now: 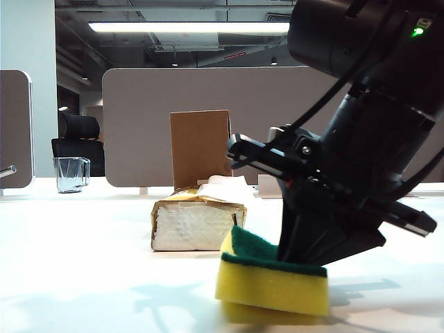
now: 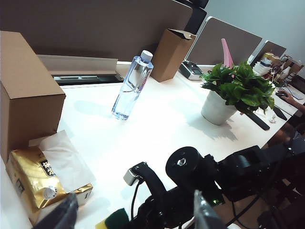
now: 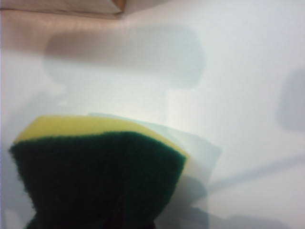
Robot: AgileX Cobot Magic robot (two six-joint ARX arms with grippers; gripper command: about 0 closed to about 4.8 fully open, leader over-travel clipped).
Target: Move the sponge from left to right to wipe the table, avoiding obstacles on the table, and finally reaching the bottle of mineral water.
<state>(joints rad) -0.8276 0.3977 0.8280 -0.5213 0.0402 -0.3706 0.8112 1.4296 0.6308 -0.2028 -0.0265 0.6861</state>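
Observation:
The sponge (image 1: 274, 277), yellow with a dark green top, sits tilted low at the white table (image 1: 83, 277). My right gripper (image 1: 302, 255) is shut on it from above. In the right wrist view the sponge (image 3: 95, 167) fills the lower left and covers the gripper (image 3: 133, 222). Just behind it lie the gold tissue pack (image 1: 196, 223) and the upright cardboard box (image 1: 200, 148). The left wrist view shows the bottle of mineral water (image 2: 132, 86) standing far across the table, beyond the tissue pack (image 2: 40, 183) and box (image 2: 26, 90). My left gripper (image 2: 133, 206) hangs open above the right arm, holding nothing.
A clear glass mug (image 1: 71, 173) stands at the far left edge. A second cardboard box (image 2: 171, 55), a potted plant (image 2: 233, 90) and a small device (image 2: 192, 70) stand beyond the bottle. Grey partition panels (image 1: 139, 125) close the table's far side.

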